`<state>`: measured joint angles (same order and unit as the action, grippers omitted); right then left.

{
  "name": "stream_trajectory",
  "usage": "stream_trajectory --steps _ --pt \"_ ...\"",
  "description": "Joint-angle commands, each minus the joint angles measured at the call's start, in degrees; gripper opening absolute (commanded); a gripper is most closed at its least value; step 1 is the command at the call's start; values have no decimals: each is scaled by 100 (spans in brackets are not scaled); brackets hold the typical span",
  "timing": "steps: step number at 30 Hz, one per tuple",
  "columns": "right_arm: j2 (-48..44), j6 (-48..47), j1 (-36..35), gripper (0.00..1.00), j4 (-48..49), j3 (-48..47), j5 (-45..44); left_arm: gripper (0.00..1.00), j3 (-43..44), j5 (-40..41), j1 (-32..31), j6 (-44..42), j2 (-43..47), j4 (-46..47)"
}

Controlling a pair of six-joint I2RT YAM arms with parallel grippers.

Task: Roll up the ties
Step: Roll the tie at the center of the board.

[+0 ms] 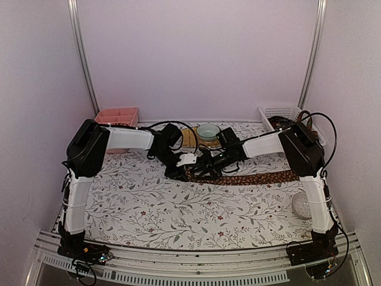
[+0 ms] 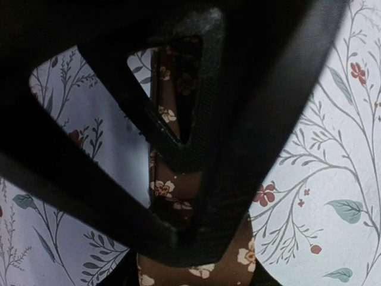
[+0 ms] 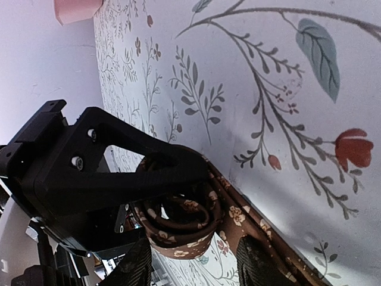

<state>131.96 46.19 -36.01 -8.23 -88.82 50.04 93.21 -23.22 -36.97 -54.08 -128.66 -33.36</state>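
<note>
The soft, slippery tie needed holding by its coil: left fingers straddled it, right fingers stood apart, flanking it.

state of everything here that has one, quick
tie: partly rolled at its left end, rest flat on the table
left gripper: part open, astride the tie
right gripper: fingers flank the roll, grip unclear
white basket: holds dark items

A lab test booth: plain lilac walls, aluminium rails, floral-clothed table.
</note>
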Motion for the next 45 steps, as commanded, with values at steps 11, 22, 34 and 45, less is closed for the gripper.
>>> stream_trajectory --steps 11,22,34,45 --pt "-770 351 -116 48 527 54 227 46 27 455 -170 539 -237 -300" --pt "-629 1202 -115 48 1792 432 657 41 191 496 -237 686 -353 -407" --pt "-424 1310 -93 27 1855 472 551 41 105 519 -275 744 -344 -380" --pt "-181 889 -78 11 1230 372 203 49 50 458 -258 878 -158 -377"
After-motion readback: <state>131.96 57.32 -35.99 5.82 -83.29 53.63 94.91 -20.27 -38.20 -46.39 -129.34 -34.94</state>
